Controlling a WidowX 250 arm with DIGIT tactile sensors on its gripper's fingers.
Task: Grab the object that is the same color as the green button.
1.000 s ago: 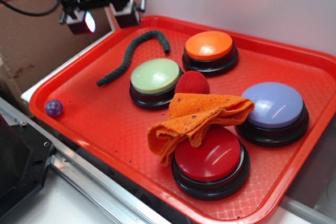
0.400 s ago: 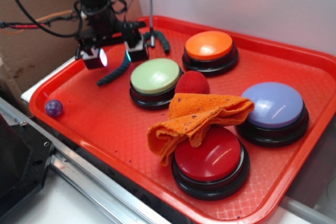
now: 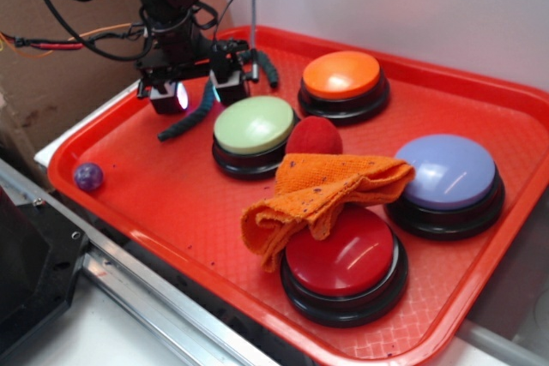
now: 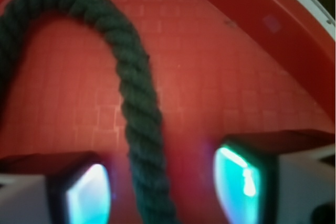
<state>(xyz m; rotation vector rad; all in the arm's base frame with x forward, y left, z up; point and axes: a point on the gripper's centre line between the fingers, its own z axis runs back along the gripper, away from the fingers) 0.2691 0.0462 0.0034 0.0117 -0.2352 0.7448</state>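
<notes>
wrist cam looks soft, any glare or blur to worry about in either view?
Wrist: the rope is mildly blurred but readable; the hand pads at the bottom edge glow cyan and are out of focus. Exterior: mostly sharp, with window-like glare on the red button and soft sheen on the green button.

Rope piece (image 4: pixel 137 103): dark green, thin, twisted strands, curved like a snake, lying flat on the red tray floor near its back left corner, just beside the green button. Green button (image 3: pixel 254 124): round, pale green dome on a black base, upright, unpressed so far as visible.
</notes>
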